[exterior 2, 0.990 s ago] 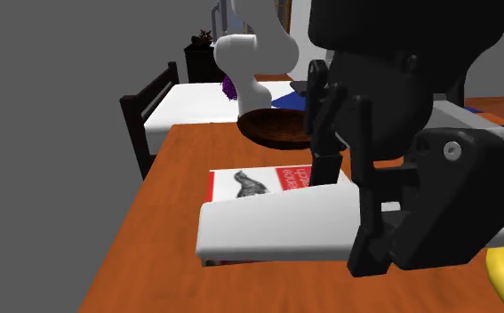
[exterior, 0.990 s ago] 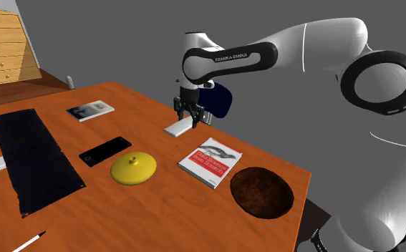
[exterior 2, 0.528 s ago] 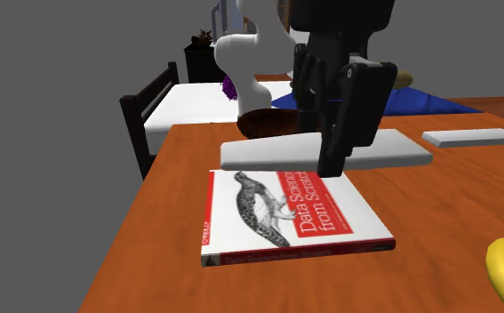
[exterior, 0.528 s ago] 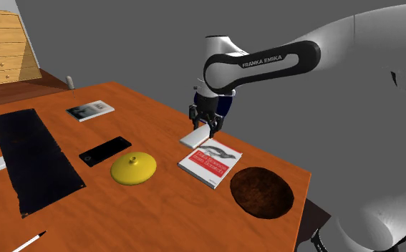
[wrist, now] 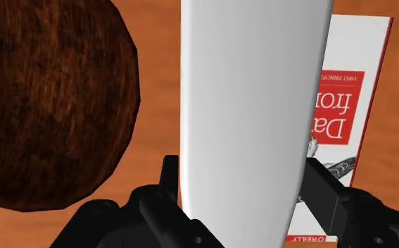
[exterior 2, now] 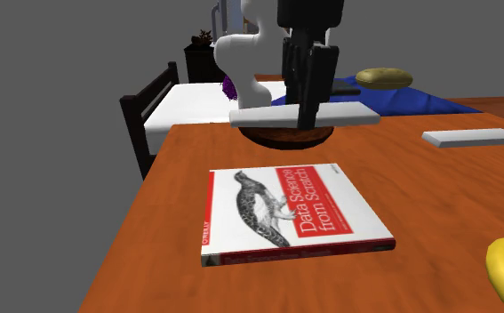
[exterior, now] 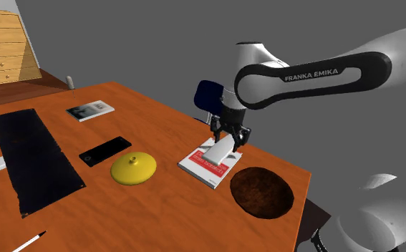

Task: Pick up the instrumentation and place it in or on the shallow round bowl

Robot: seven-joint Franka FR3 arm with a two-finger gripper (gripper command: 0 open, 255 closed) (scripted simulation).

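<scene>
Grey walls surround an orange-brown table (exterior: 158, 215), a pale wooden dresser (exterior: 4, 46) and perhaps a dark chair (exterior 2: 134, 133).

The instrumentation (exterior: 218, 151) is rendered as a flat, plain white slab, long and narrow, with rounded corners. It is clasped across its width by the claw (exterior: 228, 140) and is held level above the surface (exterior: 158, 204), clear of it. In the wrist view it is seen just beside the bowl, not over it. The shallow round bowl (exterior: 262, 192) is dark brown and mottled. It is set upright on the surface, near the corner closest to the stand.
</scene>
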